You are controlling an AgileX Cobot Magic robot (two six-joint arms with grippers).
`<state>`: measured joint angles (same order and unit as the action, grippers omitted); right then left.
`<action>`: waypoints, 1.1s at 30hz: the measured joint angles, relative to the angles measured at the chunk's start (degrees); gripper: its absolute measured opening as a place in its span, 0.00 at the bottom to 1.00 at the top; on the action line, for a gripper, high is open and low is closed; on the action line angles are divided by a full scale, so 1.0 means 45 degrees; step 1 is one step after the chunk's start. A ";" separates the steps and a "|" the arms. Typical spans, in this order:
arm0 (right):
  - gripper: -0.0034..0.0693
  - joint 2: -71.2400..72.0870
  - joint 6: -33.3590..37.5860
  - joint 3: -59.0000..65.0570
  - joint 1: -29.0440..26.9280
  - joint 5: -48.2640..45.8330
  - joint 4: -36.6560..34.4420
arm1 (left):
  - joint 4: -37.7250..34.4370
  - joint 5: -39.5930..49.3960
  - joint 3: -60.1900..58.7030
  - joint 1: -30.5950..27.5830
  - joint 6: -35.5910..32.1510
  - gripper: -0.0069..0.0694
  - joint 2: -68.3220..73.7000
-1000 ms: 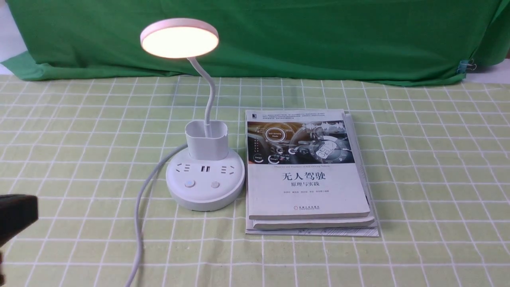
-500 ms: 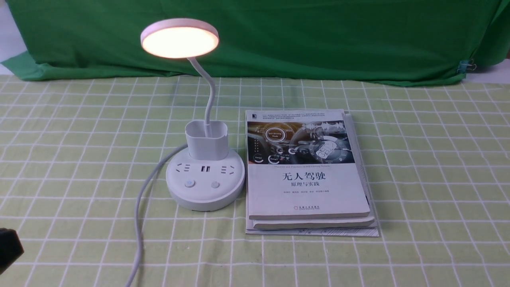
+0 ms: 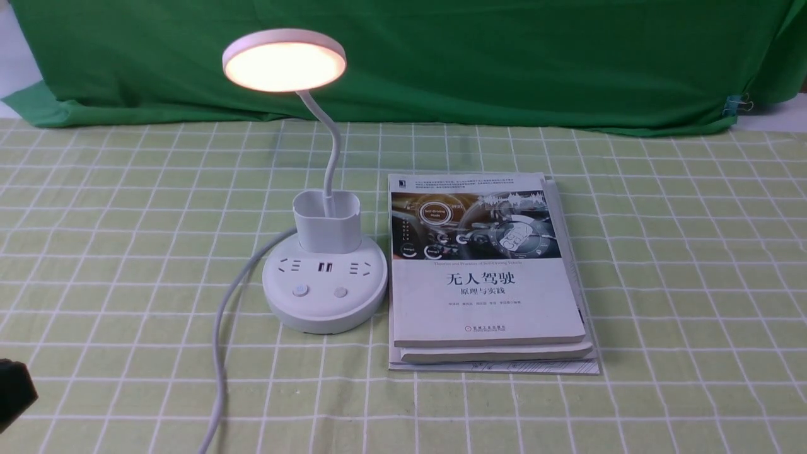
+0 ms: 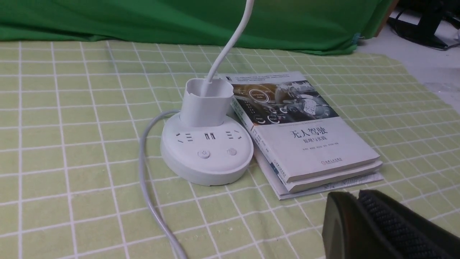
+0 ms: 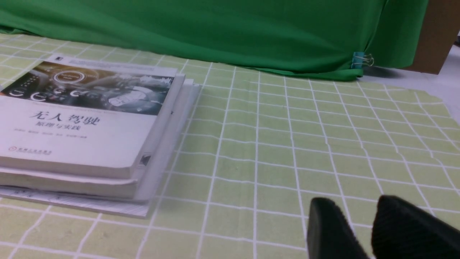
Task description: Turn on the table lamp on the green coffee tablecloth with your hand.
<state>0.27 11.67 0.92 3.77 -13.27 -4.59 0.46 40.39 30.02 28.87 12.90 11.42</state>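
Note:
The table lamp stands on the green coffee tablecloth point(image 3: 126, 252), left of centre. Its disc head point(image 3: 284, 60) glows warm white. Its round base point(image 3: 325, 290) shows sockets and two buttons, and it also shows in the left wrist view point(image 4: 206, 153). The white cord point(image 3: 220, 353) runs toward the near edge. My left gripper point(image 4: 354, 196) is shut and empty, raised and well to the near left of the base; only a black corner of it point(image 3: 12, 391) shows in the front view. My right gripper point(image 5: 355, 205) hangs over bare cloth right of the books, jaws slightly apart, holding nothing.
A stack of books point(image 3: 485, 271) lies flat against the right side of the lamp base, also in the right wrist view point(image 5: 82, 126). The dark green backdrop cloth point(image 3: 441, 57) hangs along the far edge, with a clip point(image 3: 734, 104) at its right.
My left gripper has drawn back toward the near left corner of the front view. The lamp stays lit and nothing else has moved.

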 joint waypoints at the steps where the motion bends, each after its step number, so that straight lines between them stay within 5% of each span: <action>1: 0.38 0.0000 0.0000 0.0000 0.0000 0.0000 0.0000 | -0.0004 0.0000 -0.0024 0.0000 0.0000 0.12 0.0000; 5: 0.38 0.0000 0.0000 0.0000 0.0000 0.0000 0.0000 | -0.0009 -0.1377 -0.0821 0.0000 -0.0958 0.12 -0.0040; 12: 0.38 0.0000 0.0000 0.0000 0.0000 0.0000 0.0000 | -0.0827 -0.6843 -0.3201 -0.1957 -0.6800 0.12 -0.1255; 15: 0.38 0.0000 0.0000 0.0000 0.0000 0.0000 0.0000 | -0.0878 -0.7225 -0.4245 -0.3813 -0.6642 0.12 -0.1901; 20: 0.38 0.0000 0.0000 0.0000 0.0000 0.0009 0.0000 | -0.0457 -0.5122 -0.5719 -0.5896 -0.4600 0.12 -0.2503; 33: 0.38 0.0000 0.0000 0.0000 0.0000 0.0009 0.0000 | -0.0236 -0.6166 -0.6758 -0.6448 -0.3924 0.12 -0.2561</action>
<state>0.27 11.67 0.92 3.77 -13.23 -4.59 -0.60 12.64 -0.39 -0.15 -4.76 -0.10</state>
